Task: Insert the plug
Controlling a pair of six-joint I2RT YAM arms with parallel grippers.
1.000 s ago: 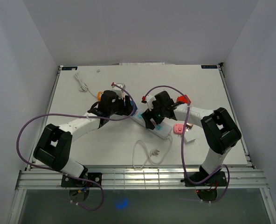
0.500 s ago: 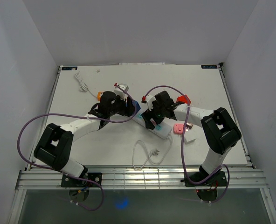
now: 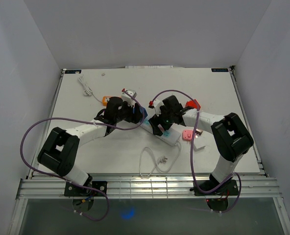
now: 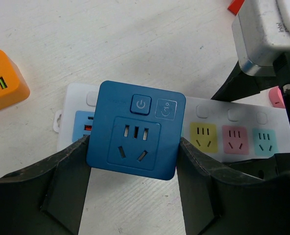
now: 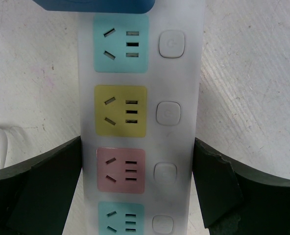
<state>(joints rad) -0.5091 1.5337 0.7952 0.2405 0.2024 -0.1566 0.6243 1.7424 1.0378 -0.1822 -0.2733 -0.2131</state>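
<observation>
Left gripper (image 4: 132,145) clamps the blue adapter plug (image 4: 135,132) above the power strip (image 5: 179,78) near one end. Right gripper (image 5: 137,147), spread wide, grips the strip's sides. Step: alignment. Next move likely requires squaring the prongs to a socket, then pressing straight down.

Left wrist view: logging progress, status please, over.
Left hand grips blue adapter. Right hand clamps power strip. Adapter over its end sockets, seating unclear. Nothing blocking.

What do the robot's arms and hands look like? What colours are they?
The left arm and right arm are white tubes with chunky black joints. A purple cable loops along each. The left hand and right hand each have two thick black fingers.
</observation>
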